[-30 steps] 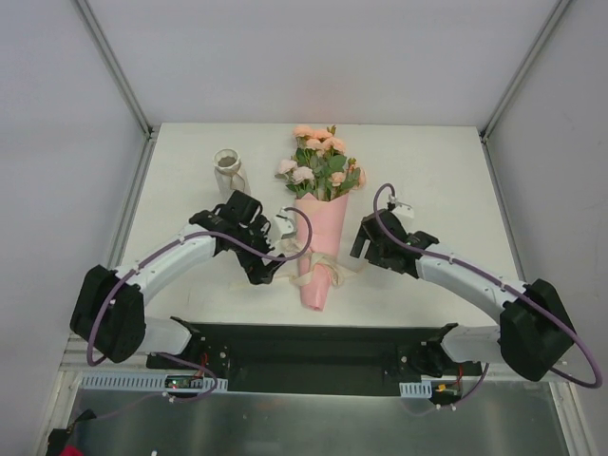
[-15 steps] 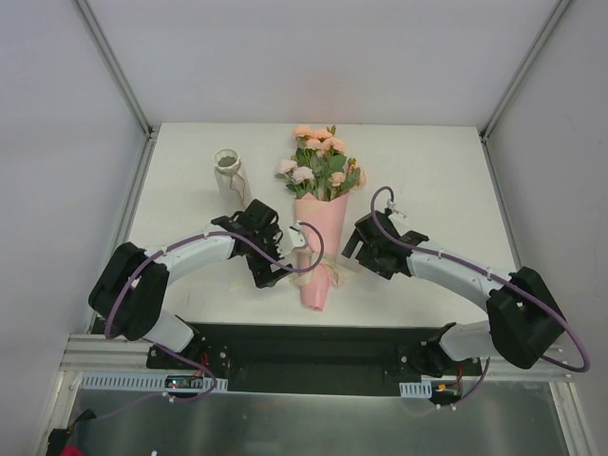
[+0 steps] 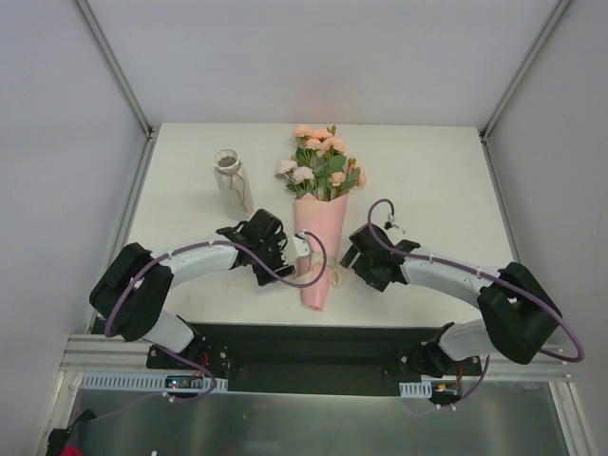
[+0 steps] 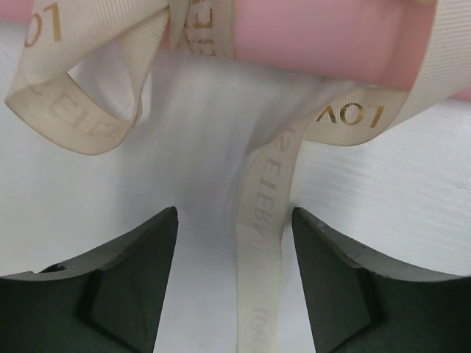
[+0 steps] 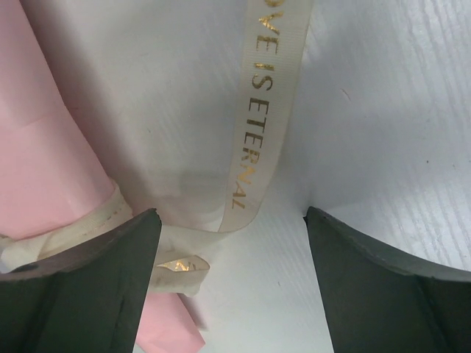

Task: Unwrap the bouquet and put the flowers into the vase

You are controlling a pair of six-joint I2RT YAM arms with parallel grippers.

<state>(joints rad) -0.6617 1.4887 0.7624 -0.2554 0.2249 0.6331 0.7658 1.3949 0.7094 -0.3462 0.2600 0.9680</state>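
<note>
The bouquet (image 3: 320, 228) of peach and pale pink artificial roses (image 3: 321, 166) with green leaves lies flat in the middle of the white table (image 3: 427, 171). It is wrapped in its pink paper cone (image 3: 316, 252), with the blooms pointing away from me and the narrow tip toward my bases. A cream ribbon (image 4: 265, 213) with gold lettering is tied around the lower part of the cone. My left jaws sit low on the table just left of that knot, and they are released. Their two dark fingers (image 4: 125, 287) stand apart, with one loose ribbon tail running down between them, close to one finger; I cannot tell whether it touches. A ribbon loop lies just beyond them, against the pink paper. My right jaws are on the other side of the cone, also released and spread wide. Another tail of the ribbon (image 5: 257, 110) lies on the table in the gap between them, close to one finger (image 5: 73, 287). I grasp nothing with either. The small white ceramic vase (image 3: 229, 178) with a narrow neck stands upright on the table, left of the blooms and apart from them.
</note>
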